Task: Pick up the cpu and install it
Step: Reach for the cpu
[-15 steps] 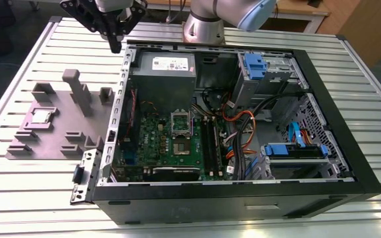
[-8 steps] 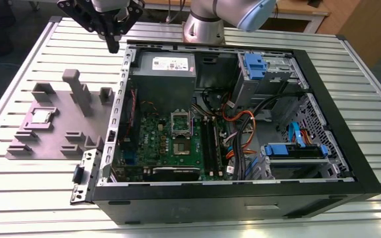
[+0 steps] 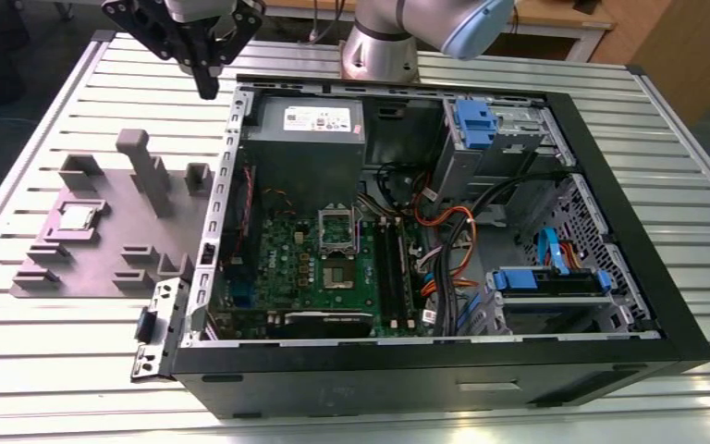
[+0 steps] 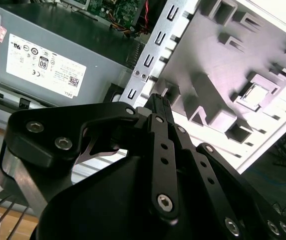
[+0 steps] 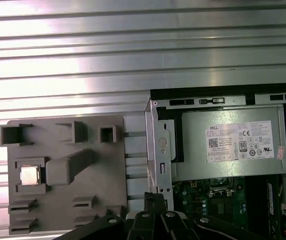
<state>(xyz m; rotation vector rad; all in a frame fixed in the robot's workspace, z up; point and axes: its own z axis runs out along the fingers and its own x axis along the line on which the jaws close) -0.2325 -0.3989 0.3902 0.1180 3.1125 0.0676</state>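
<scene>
One open computer case (image 3: 429,384) lies on the slatted metal table (image 3: 34,351). Inside the case I count one green board (image 3: 330,268), one grey power supply (image 3: 306,139) and two blue drive brackets (image 3: 472,120). Just beside the case, on the exterior view's left, lies one grey fixture (image 3: 145,240). Its square pocket holds the one cpu (image 3: 79,216), silvery side up. Beyond the fixture, above the far corner of the case, hangs the one gripper (image 3: 208,88), its jaws together with nothing between them.
</scene>
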